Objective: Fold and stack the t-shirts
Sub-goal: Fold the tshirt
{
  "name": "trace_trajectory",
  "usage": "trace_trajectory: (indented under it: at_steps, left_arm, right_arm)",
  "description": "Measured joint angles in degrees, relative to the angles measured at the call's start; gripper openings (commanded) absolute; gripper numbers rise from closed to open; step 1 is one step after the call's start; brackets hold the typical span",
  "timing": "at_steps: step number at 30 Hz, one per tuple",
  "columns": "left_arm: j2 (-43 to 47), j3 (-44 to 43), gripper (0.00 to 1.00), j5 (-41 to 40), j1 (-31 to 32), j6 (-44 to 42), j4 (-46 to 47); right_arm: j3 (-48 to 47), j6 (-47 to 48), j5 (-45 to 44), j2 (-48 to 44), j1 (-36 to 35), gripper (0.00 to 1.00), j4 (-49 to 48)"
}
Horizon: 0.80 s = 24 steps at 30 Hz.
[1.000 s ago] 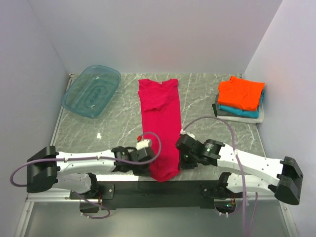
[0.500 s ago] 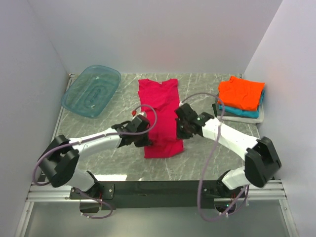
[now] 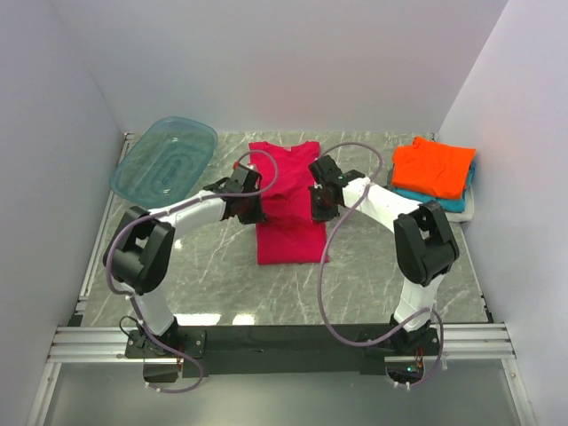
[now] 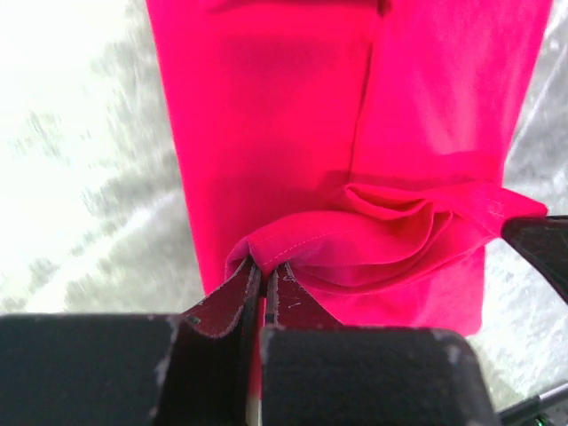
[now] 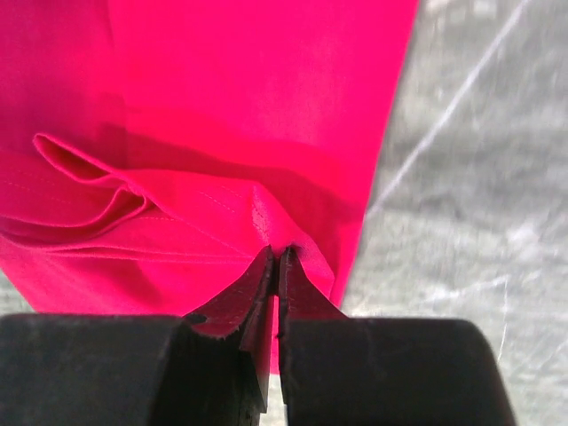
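Mid-table, the crimson t-shirt (image 3: 288, 235) lies half doubled over, its hem pinched tight at each side by the left gripper (image 4: 263, 271) and right gripper (image 5: 277, 257), well left of the orange-topped pile (image 3: 432, 170).

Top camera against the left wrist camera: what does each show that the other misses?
Only the top camera: the plastic tub at far left and the orange shirt on its pile at far right. Only the left wrist: the left jaws shut on the stitched hem of the red shirt, which sags in folds. Both: the red shirt and the marble table under it.
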<state>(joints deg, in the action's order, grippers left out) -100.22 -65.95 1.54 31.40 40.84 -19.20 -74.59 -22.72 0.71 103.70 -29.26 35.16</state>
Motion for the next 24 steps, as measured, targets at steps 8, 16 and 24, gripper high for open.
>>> trace_trajectory:
  at_steps: [8,16,24]
  left_arm:
    - [-5.6,-5.9,0.01,2.1,-3.1,-3.5,-0.6]
    - [-9.3,-8.5,0.05,2.8,-3.9,-4.8,-0.8]
    - [-10.6,-11.0,0.72,-2.6,-4.2,-5.5,-3.1]
  right_arm:
    - [-6.5,2.0,0.7,3.7,2.3,0.00,1.0]
    - [-9.8,2.9,1.0,6.5,3.9,0.00,1.9]
    - [-10.9,3.3,0.8,8.8,4.1,0.47,2.7]
